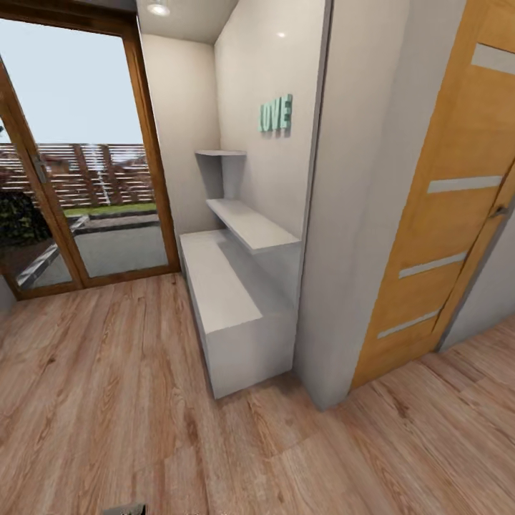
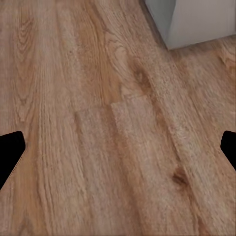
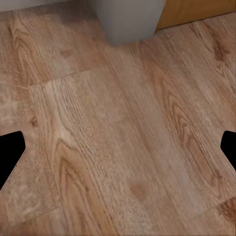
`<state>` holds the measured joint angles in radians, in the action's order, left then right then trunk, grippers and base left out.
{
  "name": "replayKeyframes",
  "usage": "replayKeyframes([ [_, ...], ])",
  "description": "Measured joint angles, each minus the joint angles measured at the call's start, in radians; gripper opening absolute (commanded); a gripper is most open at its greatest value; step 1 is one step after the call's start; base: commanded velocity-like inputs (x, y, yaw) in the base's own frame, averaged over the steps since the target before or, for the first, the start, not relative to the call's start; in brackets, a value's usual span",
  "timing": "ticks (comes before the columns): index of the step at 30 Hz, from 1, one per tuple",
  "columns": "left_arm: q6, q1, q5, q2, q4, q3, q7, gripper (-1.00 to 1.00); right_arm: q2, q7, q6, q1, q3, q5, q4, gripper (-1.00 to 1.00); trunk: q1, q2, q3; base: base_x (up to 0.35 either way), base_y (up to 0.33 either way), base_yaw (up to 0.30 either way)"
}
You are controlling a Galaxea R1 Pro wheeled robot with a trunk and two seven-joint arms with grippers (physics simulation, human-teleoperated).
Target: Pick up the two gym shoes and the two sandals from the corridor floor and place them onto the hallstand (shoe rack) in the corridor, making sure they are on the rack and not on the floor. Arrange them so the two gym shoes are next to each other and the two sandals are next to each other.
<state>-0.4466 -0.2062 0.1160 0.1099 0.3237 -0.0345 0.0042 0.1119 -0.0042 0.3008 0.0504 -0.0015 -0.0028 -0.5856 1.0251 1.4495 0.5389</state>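
We see the hallstand (image 1: pixel 229 300) standing against the white wall, its low grey bench top bare, with two stepped wall shelves (image 1: pixel 250 223) rising above it toward the corner. Its near end panel faces us, so the open shelf rows cannot be made out from this angle. The unit rests directly on the corridor floor (image 1: pixel 107 400), light-brown wood-grain planks running past it on every side we can see.

On the wall above the shelves we note teal letters spelling LOVE (image 1: pixel 276 114). Beyond the far end of the hallstand stands a wood-framed glass door (image 1: pixel 79 164), with a slatted fence and a strip of grass visible through it. Just beside the hallstand's near end a white wall pillar (image 1: pixel 343 214) projects forward, and beside that hangs an orange-brown door (image 1: pixel 450 207) with pale horizontal inlays.

In the left wrist view, the left gripper (image 2: pixel 118 150) is spread wide: its two dark fingertips (image 2: pixel 11 150) sit at opposite edges, with only planks between them and a grey corner of the hallstand beyond. In the right wrist view, the right gripper (image 3: pixel 118 152) is likewise spread wide, holding nothing, above the floor near the base of the grey pillar.
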Motion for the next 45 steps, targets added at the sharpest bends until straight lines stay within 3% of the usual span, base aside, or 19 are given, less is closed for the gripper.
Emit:
replayKeyframes([
  [7, -0.053, 0.006, 0.033, 0.000, 0.000, 0.001, 0.000, 1.00, 0.000, 0.000, 0.000, 0.000, 0.000, 0.000, 0.001, 1.00, 0.000, 0.000, 0.000, 0.000, 0.000, 0.279],
  [21, -0.059, 0.009, 0.045, 0.000, 0.001, -0.002, 0.005, 1.00, 0.000, 0.000, 0.000, 0.000, 0.000, 0.000, 0.003, 1.00, 0.000, 0.000, 0.000, 0.000, 0.000, 0.279],
  [25, -0.058, 0.009, 0.061, 0.000, 0.001, -0.020, 0.009, 1.00, 0.000, 0.000, 0.000, 0.000, 0.000, 0.000, 0.004, 1.00, 0.000, 0.000, 0.000, 0.000, 0.000, 0.279],
  [26, -0.058, 0.009, 0.088, 0.000, 0.001, -0.058, 0.008, 1.00, 0.000, 0.000, 0.000, 0.000, 0.000, 0.000, 0.004, 1.00, 0.000, 0.000, 0.000, 0.000, 0.000, 0.279],
  [28, -0.060, 0.009, 0.092, -0.001, 0.001, -0.070, 0.006, 1.00, 0.000, 0.000, 0.000, 0.000, 0.000, 0.000, 0.004, 1.00, 0.000, 0.000, 0.000, 0.000, 0.000, 0.279],
  [45, -0.063, 0.009, 0.090, -0.005, 0.001, -0.074, -0.001, 1.00, 0.000, 0.000, 0.000, 0.000, 0.000, 0.000, 0.002, 1.00, 0.000, 0.000, 0.000, 0.000, 0.000, 0.279],
])
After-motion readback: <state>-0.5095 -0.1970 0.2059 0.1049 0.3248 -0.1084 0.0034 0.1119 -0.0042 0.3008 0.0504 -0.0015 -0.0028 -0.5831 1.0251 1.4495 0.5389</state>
